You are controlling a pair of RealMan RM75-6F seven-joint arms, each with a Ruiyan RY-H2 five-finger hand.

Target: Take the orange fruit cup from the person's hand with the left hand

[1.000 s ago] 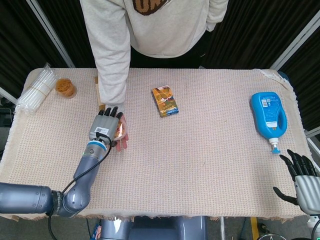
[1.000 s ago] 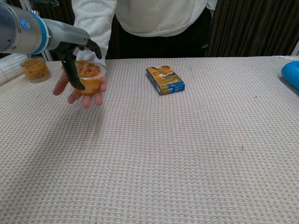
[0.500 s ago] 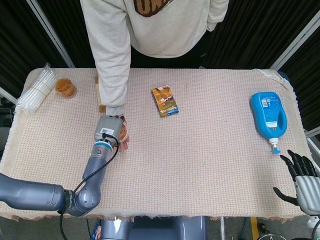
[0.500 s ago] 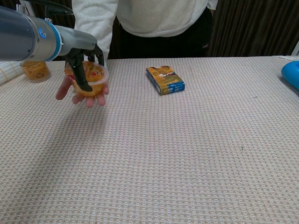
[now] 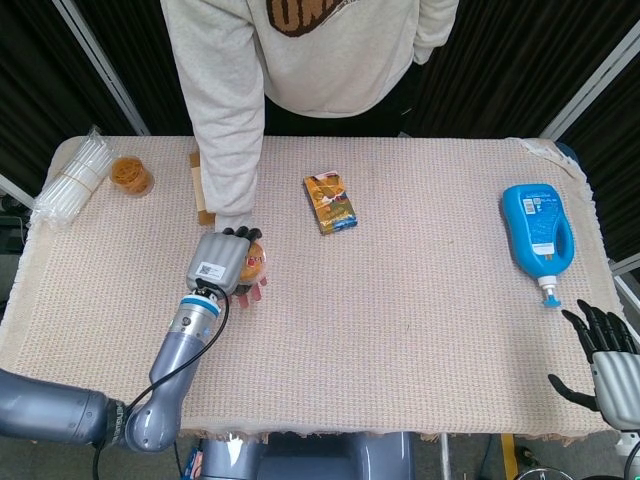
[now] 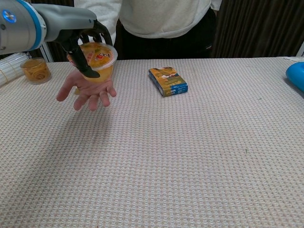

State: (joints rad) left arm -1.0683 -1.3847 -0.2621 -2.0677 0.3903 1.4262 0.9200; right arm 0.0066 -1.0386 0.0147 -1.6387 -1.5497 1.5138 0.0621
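Moved: fruit cup (image 6: 98, 59) has risen off the person's hand (image 6: 87, 91).
Left hand (image 6: 84, 43): fingers wrap the cup.
Right hand (image 5: 603, 362): fingers spread.

Left hand (image 5: 224, 264) covering most of the orange fruit cup (image 5: 255, 264) from above, right hand (image 5: 603, 358) being cropped at the head view's corner, blue bottle (image 6: 296, 74) being cut by the chest view's edge

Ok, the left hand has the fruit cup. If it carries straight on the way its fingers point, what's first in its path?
Probably the person's forearm. The left hand points up-table, holding the fruit cup above the open palm; the sleeve lies directly beyond. Height difference is unclear.
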